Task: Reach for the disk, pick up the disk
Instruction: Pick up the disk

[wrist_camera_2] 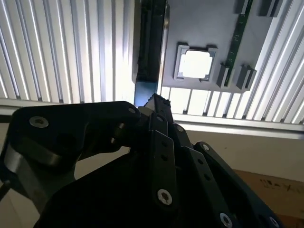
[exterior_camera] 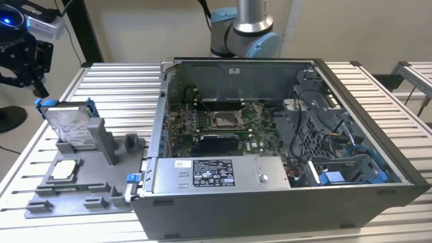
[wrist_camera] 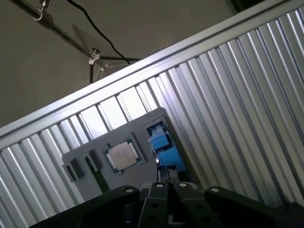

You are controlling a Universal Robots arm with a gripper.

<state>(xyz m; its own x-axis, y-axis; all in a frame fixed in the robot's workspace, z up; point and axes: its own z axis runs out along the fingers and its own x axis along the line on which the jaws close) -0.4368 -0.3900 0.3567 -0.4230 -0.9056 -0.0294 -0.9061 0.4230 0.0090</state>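
Note:
The disk (exterior_camera: 71,124) stands on edge in a slot of the grey holder plate (exterior_camera: 78,202) at the exterior view's left, its white label facing out and a blue bracket round its edges. In the first wrist view its blue bracket (wrist_camera: 161,142) shows just beyond my gripper (wrist_camera: 170,184). In the second wrist view the disk (wrist_camera_2: 149,47) appears edge-on as a dark strip beyond the gripper (wrist_camera_2: 154,100). My black gripper (exterior_camera: 37,88) hangs above and slightly to the left of the disk's top edge, not touching it.
A small square silver chip (exterior_camera: 64,169) lies in a recess of the holder plate, in front of the disk. An open computer case (exterior_camera: 378,152) takes up the middle and right of the slatted metal table (exterior_camera: 121,86). The arm's base (exterior_camera: 246,30) stands behind the case.

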